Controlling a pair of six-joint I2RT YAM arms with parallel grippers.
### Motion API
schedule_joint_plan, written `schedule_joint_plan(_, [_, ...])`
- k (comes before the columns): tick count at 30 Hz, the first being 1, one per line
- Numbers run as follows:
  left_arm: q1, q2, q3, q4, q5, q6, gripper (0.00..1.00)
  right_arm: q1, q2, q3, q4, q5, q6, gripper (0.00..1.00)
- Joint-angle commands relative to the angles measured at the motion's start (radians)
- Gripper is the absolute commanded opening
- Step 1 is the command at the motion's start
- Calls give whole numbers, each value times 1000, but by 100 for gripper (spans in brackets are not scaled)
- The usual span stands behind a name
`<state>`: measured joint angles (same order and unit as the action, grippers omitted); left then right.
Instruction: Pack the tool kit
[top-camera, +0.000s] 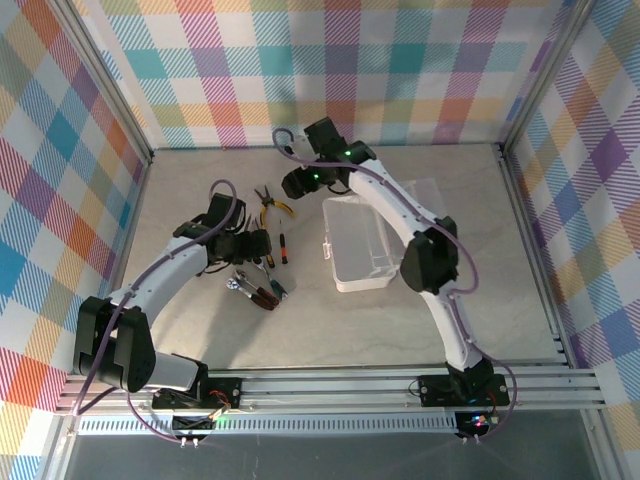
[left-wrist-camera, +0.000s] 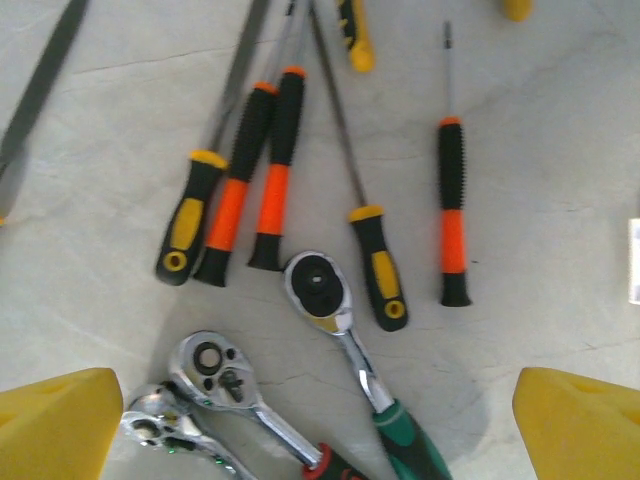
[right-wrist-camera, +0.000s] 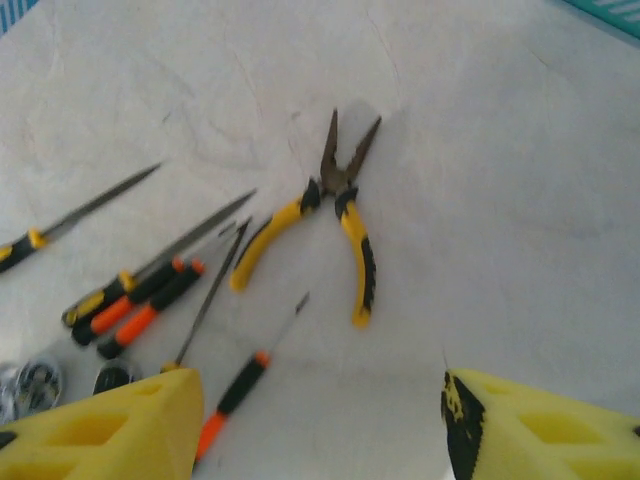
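Three chrome ratchets (left-wrist-camera: 225, 375) lie just left of the case (top-camera: 360, 245), by its near corner. Their round heads are shiny and toothed. One has a green grip and one a red one; any stamping on the heads is too small to read.

Behind them, also left of the case, lie slim screwdrivers (left-wrist-camera: 452, 215) with ribbed black-and-orange handles. One lies alone nearest the case, and two lie side by side, touching. Two files (left-wrist-camera: 382, 275) with black-and-yellow handles, each pierced by a round hole at the end, flank that pair.

The pliers (right-wrist-camera: 340, 200) lie farthest back, left of the case's far corner and apart from the other tools. They are long-nosed, with the grey steel tips slightly parted and the yellow-and-black handles spread.

The case is a translucent whitish plastic rectangle, its lid (top-camera: 425, 195) open on the side away from the tools. It rests on the pale, marbled table (top-camera: 480, 300).

The left gripper (left-wrist-camera: 318, 400) hovers over the screwdriver and file handles, left of the case, its blocky yellow fingers (left-wrist-camera: 60, 425) wide apart and holding nothing. The right gripper (right-wrist-camera: 320, 400) hangs left of the case's far corner, near the pliers, with its yellow fingers (right-wrist-camera: 540, 425) apart and clear of every tool.
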<state>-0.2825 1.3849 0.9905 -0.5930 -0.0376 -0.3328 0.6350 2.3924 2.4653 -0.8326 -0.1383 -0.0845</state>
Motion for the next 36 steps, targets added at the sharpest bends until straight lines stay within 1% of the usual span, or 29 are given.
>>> schedule_joint_plan(1, [21,-11,-14,-58,-29,-6,100,-1,146,169,-85,-72,-84,62])
schedule_joint_plan(5, [25,4,-6,-59,-29,5,99,-3,215,167,0,-101,-109,60])
schedule_joint_plan(12, [34,42,13,-49,-26,22,100,-5,256,167,20,-139,-103,60])
schedule_joint_plan(15, [46,102,57,-32,-29,36,100,-6,206,120,36,-133,-89,63])
schedule_joint_plan(18, [61,205,141,-17,-22,46,100,-6,124,51,79,-110,-87,65])
schedule_joint_plan(21, [67,317,251,-12,-16,56,100,-9,68,54,52,-78,-99,66])
schedule_joint_plan(24, [68,435,370,-17,-13,74,94,-11,18,54,1,-27,-117,68])
schedule_joint_plan(26, [69,510,449,-32,-8,86,88,-15,-14,48,-34,11,-121,69])
schedule_joint_plan(29, [69,610,548,-45,2,99,76,-24,-78,8,-72,69,-110,69])
schedule_joint_plan(34, [72,734,673,-33,33,104,58,-34,-245,-158,-79,132,-98,70])
schedule_joint_plan(36, [72,775,720,-36,41,105,54,-37,-326,-246,-76,150,-94,71])
